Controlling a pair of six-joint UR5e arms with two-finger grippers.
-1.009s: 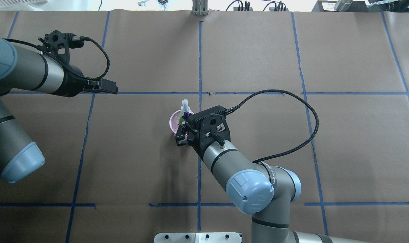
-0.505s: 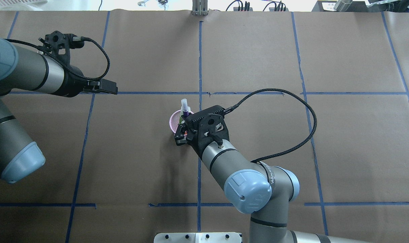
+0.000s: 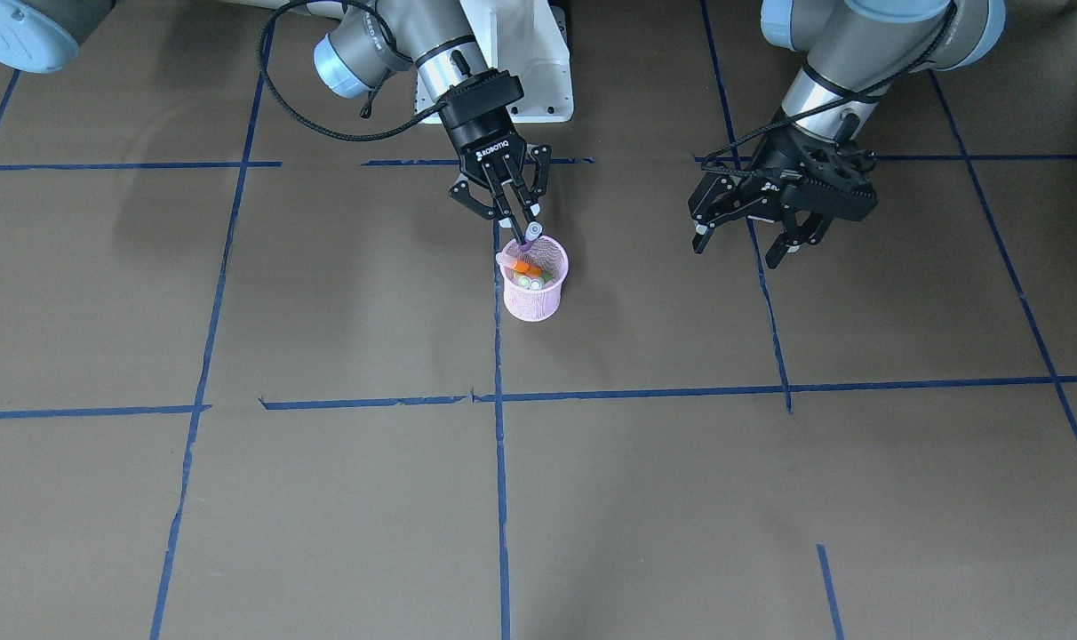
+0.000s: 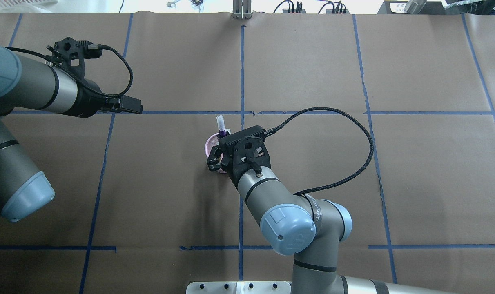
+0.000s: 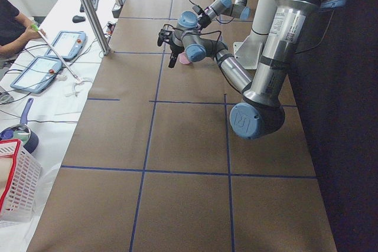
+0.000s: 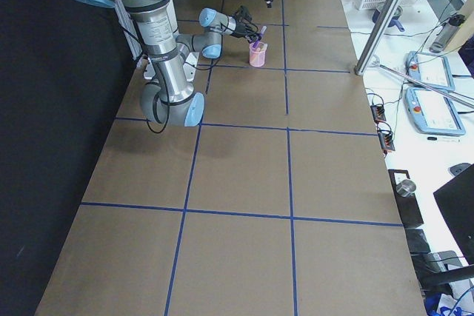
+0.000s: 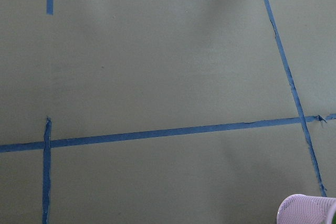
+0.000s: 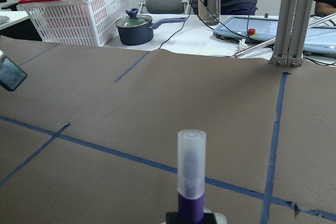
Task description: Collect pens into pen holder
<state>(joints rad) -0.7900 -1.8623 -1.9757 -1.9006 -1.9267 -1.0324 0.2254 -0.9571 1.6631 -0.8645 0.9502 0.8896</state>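
The pink mesh pen holder (image 3: pixel 533 300) stands near the table's middle; it also shows in the overhead view (image 4: pixel 209 144) and the left wrist view (image 7: pixel 307 211). An orange pen (image 3: pixel 528 268) and green pens (image 3: pixel 530 283) stand inside it. My right gripper (image 3: pixel 519 220) is right over the holder's rim, shut on a purple pen (image 4: pixel 221 128) held upright, its pale clear end (image 8: pixel 191 161) up. The pen's lower end is hidden. My left gripper (image 3: pixel 741 244) is open and empty, above the table well to the holder's side.
The white robot base (image 3: pixel 538 80) is behind the holder. My right arm's black cable (image 4: pixel 353 139) loops over the table. A red-rimmed white basket (image 8: pixel 79 14), a dark pot (image 8: pixel 134 27) and an aluminium post (image 8: pixel 289 19) stand beyond the far edge.
My right gripper has moved left and slightly away from the robot with the purple pen, and now covers more of the holder. The left arm has not moved.
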